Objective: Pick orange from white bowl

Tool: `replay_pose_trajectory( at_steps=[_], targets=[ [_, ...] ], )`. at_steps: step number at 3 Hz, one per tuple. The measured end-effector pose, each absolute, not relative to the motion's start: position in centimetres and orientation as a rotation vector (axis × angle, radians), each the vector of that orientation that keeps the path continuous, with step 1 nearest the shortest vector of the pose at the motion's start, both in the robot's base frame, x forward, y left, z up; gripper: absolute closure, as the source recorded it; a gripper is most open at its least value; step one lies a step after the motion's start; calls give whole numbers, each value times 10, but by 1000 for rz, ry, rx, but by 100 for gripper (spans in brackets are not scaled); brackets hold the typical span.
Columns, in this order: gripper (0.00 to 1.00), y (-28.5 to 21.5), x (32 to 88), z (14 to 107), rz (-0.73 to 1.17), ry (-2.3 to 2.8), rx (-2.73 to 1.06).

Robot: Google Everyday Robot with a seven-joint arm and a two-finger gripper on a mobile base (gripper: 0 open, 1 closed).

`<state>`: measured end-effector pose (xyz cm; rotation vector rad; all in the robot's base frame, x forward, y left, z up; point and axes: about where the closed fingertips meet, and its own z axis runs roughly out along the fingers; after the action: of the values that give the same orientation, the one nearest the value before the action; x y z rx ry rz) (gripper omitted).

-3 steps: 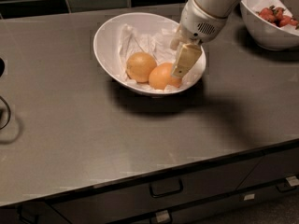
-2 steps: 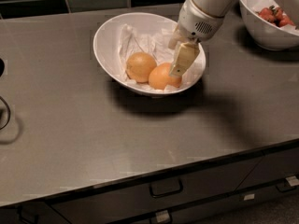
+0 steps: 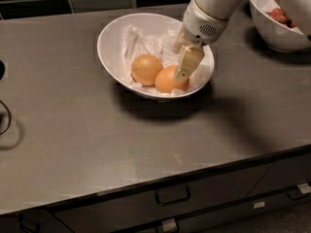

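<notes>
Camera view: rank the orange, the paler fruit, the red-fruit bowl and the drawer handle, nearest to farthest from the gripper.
The gripper hangs inside the white bowl, on its right side.
1. Orange, right under it.
2. Paler fruit, beside the orange, farther left.
3. Red-fruit bowl, far right corner.
4. Drawer handle, under the counter front.

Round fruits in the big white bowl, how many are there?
2. The paler fruit lies left in the white bowl; the orange sits just right of it, with the gripper over its right side. Others may hide beneath the gripper.
</notes>
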<state>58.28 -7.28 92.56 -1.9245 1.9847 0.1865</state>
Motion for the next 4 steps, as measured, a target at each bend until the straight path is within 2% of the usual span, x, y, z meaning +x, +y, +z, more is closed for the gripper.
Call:
replay_pose_trajectory(
  at_steps=[4],
  targets=[
    [37, -55, 579, 902, 243, 1951, -1960]
  ],
)
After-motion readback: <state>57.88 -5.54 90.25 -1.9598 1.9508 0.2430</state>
